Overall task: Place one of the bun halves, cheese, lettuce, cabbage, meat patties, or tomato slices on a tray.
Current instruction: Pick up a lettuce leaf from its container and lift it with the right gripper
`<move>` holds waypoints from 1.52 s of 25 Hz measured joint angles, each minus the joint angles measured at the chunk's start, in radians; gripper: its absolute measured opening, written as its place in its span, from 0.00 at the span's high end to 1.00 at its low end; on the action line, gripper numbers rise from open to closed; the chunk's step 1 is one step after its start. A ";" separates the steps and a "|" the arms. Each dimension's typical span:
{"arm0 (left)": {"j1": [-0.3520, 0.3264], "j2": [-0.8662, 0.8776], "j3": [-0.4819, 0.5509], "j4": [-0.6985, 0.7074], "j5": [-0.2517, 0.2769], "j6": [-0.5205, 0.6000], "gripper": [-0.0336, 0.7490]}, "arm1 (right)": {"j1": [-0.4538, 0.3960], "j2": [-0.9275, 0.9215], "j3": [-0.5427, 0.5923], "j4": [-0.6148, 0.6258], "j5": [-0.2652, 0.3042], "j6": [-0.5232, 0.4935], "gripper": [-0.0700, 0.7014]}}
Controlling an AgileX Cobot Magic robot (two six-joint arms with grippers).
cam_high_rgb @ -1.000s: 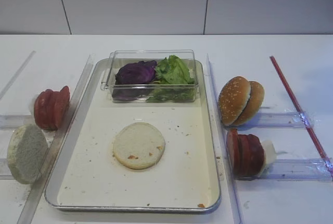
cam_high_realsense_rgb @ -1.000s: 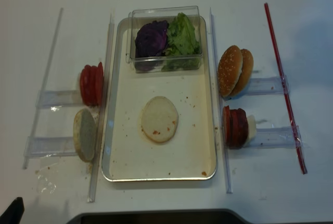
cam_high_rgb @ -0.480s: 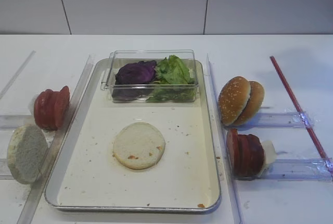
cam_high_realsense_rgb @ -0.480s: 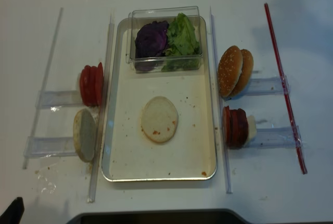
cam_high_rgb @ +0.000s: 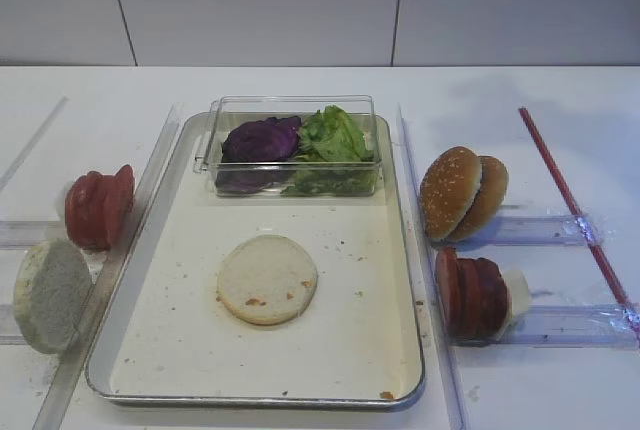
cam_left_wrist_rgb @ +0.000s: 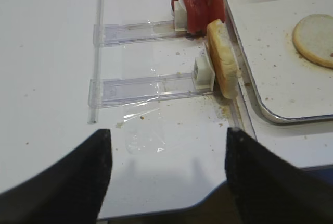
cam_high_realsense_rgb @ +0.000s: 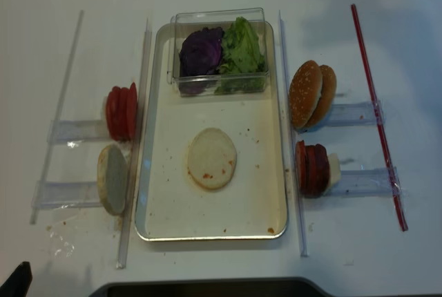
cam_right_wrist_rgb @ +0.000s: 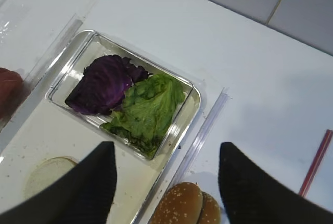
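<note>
White table bears a metal tray, clear racks, red stick.

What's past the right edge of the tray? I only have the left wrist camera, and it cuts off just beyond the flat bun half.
Observer: Two sesame bun tops stand on edge in a clear holder, right of the tray.
Operator: Anything else on that side?
Observer: Nearer the front, meat patties stand on edge in a second holder, with a pale piece behind them. I can't tell whether it is cheese or part of the holder.
Operator: And the clear box at the back of the tray?
Observer: It holds purple cabbage on the left and lettuce on the right.
</note>
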 joint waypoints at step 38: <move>0.000 0.000 0.000 0.000 0.000 0.000 0.41 | 0.106 0.431 -0.186 0.060 -0.011 0.027 0.33</move>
